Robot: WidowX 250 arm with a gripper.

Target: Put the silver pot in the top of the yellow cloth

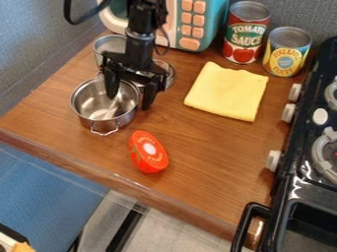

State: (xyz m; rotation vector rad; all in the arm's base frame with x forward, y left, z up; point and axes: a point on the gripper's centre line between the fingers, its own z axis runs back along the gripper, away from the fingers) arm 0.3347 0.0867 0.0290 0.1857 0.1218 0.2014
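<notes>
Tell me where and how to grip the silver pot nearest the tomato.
Likely best: pinch the pot by its rim on the side facing the yellow cloth, from above. It stands upright, open-mouthed and thin-walled, so the tool can straddle the wall.

You had the shiny silver pot [97, 106] upright and open on the wooden counter [204, 162]. Your folded yellow cloth [227, 92] lay flat, apart from it.

Yellow cloth [227, 91], brown wood-grain counter [191, 147]

Silver is shown by the pot [84, 107], black by the tool [130, 101] and stove [288, 184]. The red tomato [139, 155] is marked with a white oval, the teal microwave [212, 22] with peach buttons [187, 30]. One can [247, 30] is labelled red, green and white; another [287, 53], yellow and blue.
</notes>
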